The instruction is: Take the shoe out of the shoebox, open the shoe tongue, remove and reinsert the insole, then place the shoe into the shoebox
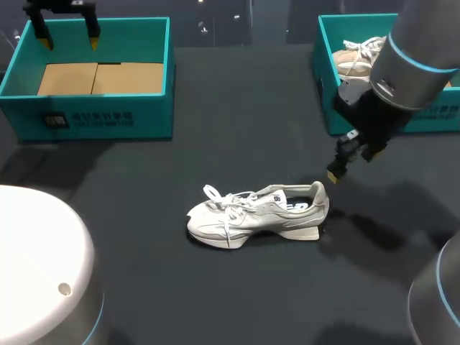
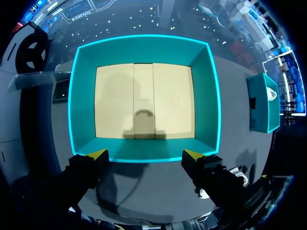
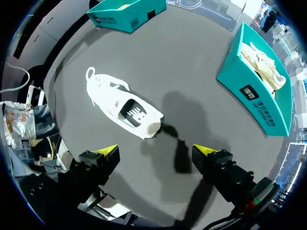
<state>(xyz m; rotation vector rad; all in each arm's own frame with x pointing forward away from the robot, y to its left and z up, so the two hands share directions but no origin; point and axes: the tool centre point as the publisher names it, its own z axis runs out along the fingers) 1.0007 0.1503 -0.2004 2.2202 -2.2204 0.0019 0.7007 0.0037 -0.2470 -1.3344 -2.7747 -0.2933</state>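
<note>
On the dark worktop (image 1: 237,108) the shoe (image 1: 259,214) lies outside the shoebox (image 1: 97,118). The left tool (image 2: 145,154) and right tool (image 3: 157,152) are open, empty. Other steps look undone.

Matt dark table (image 1: 237,115), faintly grainy, no shine. The shoe (image 1: 251,214): off-white cloth with suede-like panels, woven laces, smooth rubbery sole. The left shoebox (image 1: 108,108): smooth teal card walls with a slight sheen, and a plain matt brown cardboard floor. My left fingers (image 2: 98,154): matt black bodies, yellow plastic-looking tips. My right arm (image 1: 413,65): smooth grey semi-gloss casing.
</note>
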